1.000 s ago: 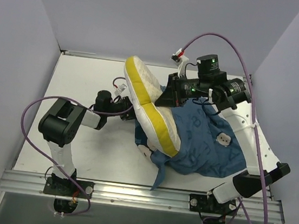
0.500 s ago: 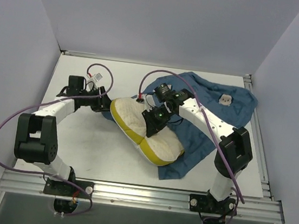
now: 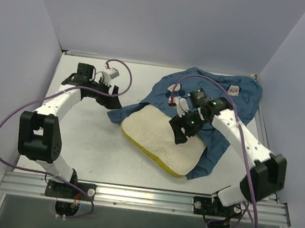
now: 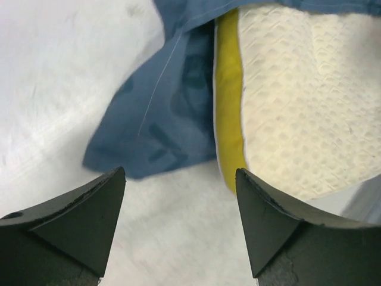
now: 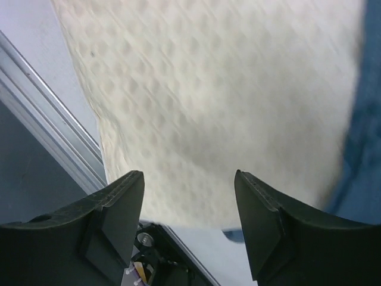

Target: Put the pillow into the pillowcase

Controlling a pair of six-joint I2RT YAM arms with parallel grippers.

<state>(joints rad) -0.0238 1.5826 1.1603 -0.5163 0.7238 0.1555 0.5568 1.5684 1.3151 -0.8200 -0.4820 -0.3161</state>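
The cream quilted pillow lies flat mid-table, its yellow edge facing the near side. The blue pillowcase spreads behind it, with cloth showing past the pillow's left and right sides. Cloth covers the pillow's far edge. My right gripper hovers open over the pillow's right part, with the pillow filling the view past its gripper. My left gripper is open over bare table, just left of the pillowcase corner and the pillow's yellow edge; its gripper holds nothing.
The table is white, walled at the back and both sides. A metal rail runs along the near edge and shows close below the pillow in the right wrist view. Purple cables loop from both arms.
Both grippers have opened and let go. The pillow dropped from tilted to flat, with the pillowcase drawn toward its far side. The left gripper has pulled back left of the cloth.
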